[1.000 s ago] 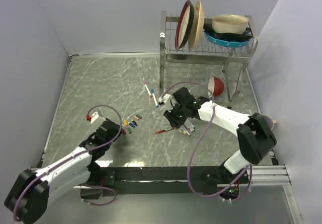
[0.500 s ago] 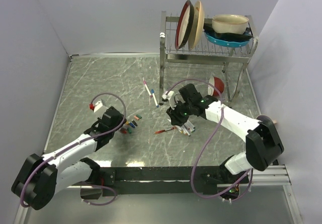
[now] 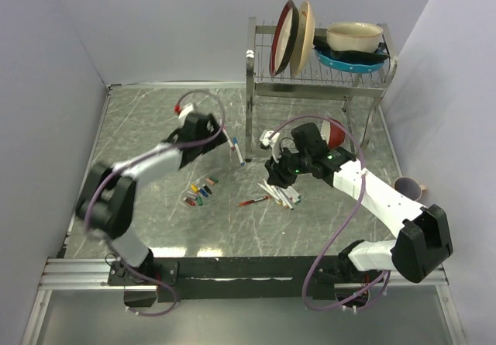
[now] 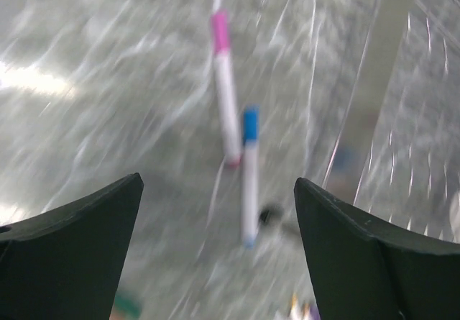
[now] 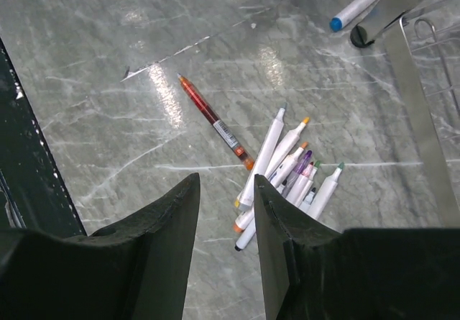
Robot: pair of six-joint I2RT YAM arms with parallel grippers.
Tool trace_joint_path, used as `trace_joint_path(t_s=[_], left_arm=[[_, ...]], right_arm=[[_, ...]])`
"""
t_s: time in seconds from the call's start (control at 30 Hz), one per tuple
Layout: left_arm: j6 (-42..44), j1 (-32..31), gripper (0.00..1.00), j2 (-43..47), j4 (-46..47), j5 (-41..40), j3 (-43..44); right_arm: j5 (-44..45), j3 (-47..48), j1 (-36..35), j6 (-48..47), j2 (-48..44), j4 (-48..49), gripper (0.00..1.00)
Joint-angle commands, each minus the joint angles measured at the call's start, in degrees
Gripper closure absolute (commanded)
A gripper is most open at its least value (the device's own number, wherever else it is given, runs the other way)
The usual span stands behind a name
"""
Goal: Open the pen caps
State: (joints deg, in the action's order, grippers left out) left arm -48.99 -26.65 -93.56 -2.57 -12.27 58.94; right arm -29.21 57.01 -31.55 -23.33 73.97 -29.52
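1. Starting with your left hand (image 4: 217, 183): its two fingers stand wide apart and grip nothing. It hangs over the far middle of the counter (image 3: 139, 128), just left of the dish rack (image 3: 256, 89).
2. Below that hand you have two white pens (image 4: 228, 111) lying on the counter, side by side and partly overlapping. The pink cap (image 4: 220, 31) sits on the farther pen. The blue cap (image 4: 249, 124) sits on the nearer one. Both caps are in place. The left wrist view is blurred, so finer detail cannot be told.
3. The loose pen caps (image 3: 200, 194) lie in a small cluster of several colours on the counter, left of centre. They are well apart from both of your hands.
4. Your right hand (image 5: 226, 183) has its fingers a narrow gap apart. Bare counter shows through the gap and nothing is held. The hand hovers over the middle of the counter, well above the heap of uncapped pens (image 5: 287, 165), whose coloured tips are exposed.
5. A red pen (image 5: 215, 122) lies alone, just beside that heap on its left.
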Motion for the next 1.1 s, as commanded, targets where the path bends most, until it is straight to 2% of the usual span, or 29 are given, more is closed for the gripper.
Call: trace_joint_path(t_s=[0.0, 0.03, 0.07, 0.13, 0.33, 0.53, 0.63, 0.67, 0.73, 0.77, 0.87, 0.97, 1.03, 1.07], left_arm=[[-1.7, 0.5, 0.1, -17.1, -19.0, -1.8, 20.2], [-1.8, 0.5, 0.11, -19.7, -23.8, -2.7, 27.0], [-1.6, 0.5, 0.16, -22.0, -26.1, -3.1, 30.0], [-1.7, 0.5, 0.17, -27.7, -31.0, -3.9, 37.5], [0.1, 0.5, 0.23, -37.9, -36.6, -6.2, 51.1], [1.8, 0.5, 0.39, -46.7, -45.4, -6.9, 62.0], [2.9, 0.6, 0.45, -48.9, -49.2, -8.6, 63.2], [4.1, 0.7, 0.58, -49.3, -49.7, -8.8, 62.9], [5.1, 1.1, 0.7, -49.1, -50.3, -9.7, 60.8], [5.9, 1.2, 0.81, -48.9, -50.5, -10.3, 60.0], [7.2, 1.2, 0.92, -47.9, -51.0, -13.7, 56.6], [7.1, 1.6, 0.99, -46.5, -51.2, -17.6, 52.7], [6.9, 2.4, 0.99, -43.3, -49.9, -18.5, 47.6], [6.5, 2.7, 0.99, -41.5, -46.3, -19.1, 45.2]], right_arm=[[-1.9, -0.1, 0.9, -0.8, -2.9, 0.9, 0.56], [-2.2, -0.1, 0.9, -0.8, -3.1, 0.9, 0.56], [-2.2, -0.1, 1.0, -0.8, -3.1, 0.8, 0.56], [-2.6, -0.1, 0.9, -0.8, -3.3, 0.8, 0.56], [-3.8, 0.1, 0.8, -0.9, -3.4, 0.5, 0.56], [-3.9, 0.1, 0.8, -0.8, -4.4, 0.5, 0.57], [-4.0, 0.1, 0.9, -0.8, -4.9, 0.7, 0.57], [-4.1, 0.1, 0.8, -0.8, -5.0, 0.6, 0.57], [-4.2, 0.0, 0.8, -0.8, -5.3, 0.8, 0.57], [-4.3, 0.0, 0.9, -0.8, -5.2, 0.7, 0.57], [-4.3, 0.0, 0.9, -0.8, -5.4, 0.7, 0.57], [-4.3, -0.1, 1.0, -0.8, -5.5, 0.7, 0.57], [-4.4, -0.1, 0.8, -0.9, -5.6, 0.6, 0.57], [-4.8, -0.1, 0.8, -1.0, -5.7, 0.7, 0.57]])
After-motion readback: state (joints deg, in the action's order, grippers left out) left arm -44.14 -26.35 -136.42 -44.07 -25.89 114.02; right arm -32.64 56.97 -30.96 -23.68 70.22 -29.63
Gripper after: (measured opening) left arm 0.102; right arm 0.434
